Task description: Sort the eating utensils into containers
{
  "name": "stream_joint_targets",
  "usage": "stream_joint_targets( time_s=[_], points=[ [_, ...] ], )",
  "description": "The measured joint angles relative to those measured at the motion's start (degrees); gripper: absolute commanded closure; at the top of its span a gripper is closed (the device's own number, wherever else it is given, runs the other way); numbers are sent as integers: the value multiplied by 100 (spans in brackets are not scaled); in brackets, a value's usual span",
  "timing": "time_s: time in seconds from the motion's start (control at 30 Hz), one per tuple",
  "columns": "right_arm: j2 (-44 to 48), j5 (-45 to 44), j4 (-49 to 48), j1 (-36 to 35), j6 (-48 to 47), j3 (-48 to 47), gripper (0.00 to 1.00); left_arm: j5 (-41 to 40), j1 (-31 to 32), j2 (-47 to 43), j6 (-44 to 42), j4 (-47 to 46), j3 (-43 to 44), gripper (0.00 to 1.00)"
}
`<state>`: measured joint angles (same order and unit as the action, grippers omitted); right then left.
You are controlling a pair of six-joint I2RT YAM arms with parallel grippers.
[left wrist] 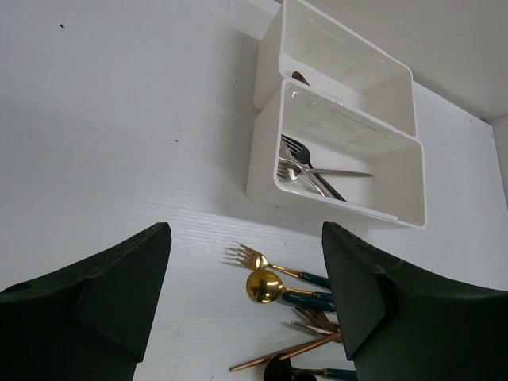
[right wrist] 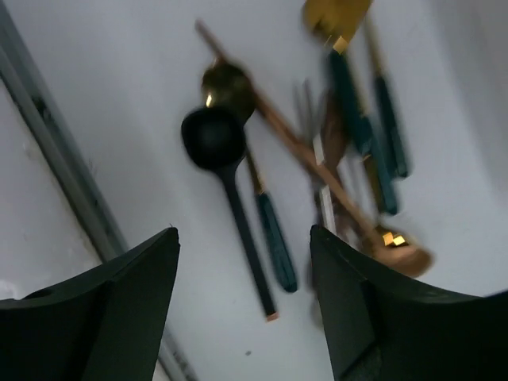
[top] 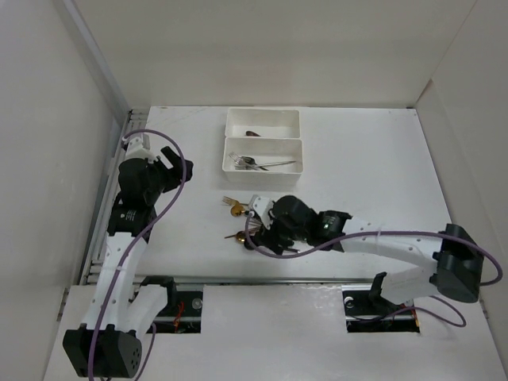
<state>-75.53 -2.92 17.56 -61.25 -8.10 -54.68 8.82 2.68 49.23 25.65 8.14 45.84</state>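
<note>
Nearest the bases, the right hand [top: 266, 224] hangs low over the loose utensils [top: 236, 210] piled mid tabletop [top: 373, 175]. Its wrist cam shows the fingers spread wide w/ nothing btwn them, so it's open & empty. Under it lie a black spoon [right wrist: 210, 136], a copper-coloured piece [right wrist: 295, 147] laid across, and several green-handled ones [right wrist: 276, 242], overlapping & touching; too blurry to tell fork from spoon for most. At approx 10 o'clock from the pile, well apart, the left hand [top: 165, 163] is held above the tabletop, fingers also apart & empty, looking down on a gold fork [left wrist: 252, 256] and gold spoon [left wrist: 263, 287] at the pile's edge. At 12 o'clock from the pile sit two white trays, side by side & touching: the near tray [top: 263, 170] holds silver forks [left wrist: 295, 152], the far tray [top: 262, 111] one dark piece [top: 254, 133], type unclear. Step in hand, prob.: right arm picking the next utensil, w/ most of the sort not yet done. Next move calls for singling out one handle w/o dragging its neighbours, closing on it, then carrying it to the matching tray at 12 o'clock.
</note>
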Motion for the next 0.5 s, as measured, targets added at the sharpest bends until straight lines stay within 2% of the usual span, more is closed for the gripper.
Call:
stream_joint_targets(
  time_s=[0.13,0.33,0.5],
  points=[
    [-581,116,295,-214,581,398,34,-2,0,-131,94,61,-42,27],
    [-1709,-81,380,-221,868,-210,48,-66,0,-310,168,251,-42,27],
    [-2271,-210,439,-221,1029,-380,62,-160,0,-466,188,334,-42,27]
  ],
)
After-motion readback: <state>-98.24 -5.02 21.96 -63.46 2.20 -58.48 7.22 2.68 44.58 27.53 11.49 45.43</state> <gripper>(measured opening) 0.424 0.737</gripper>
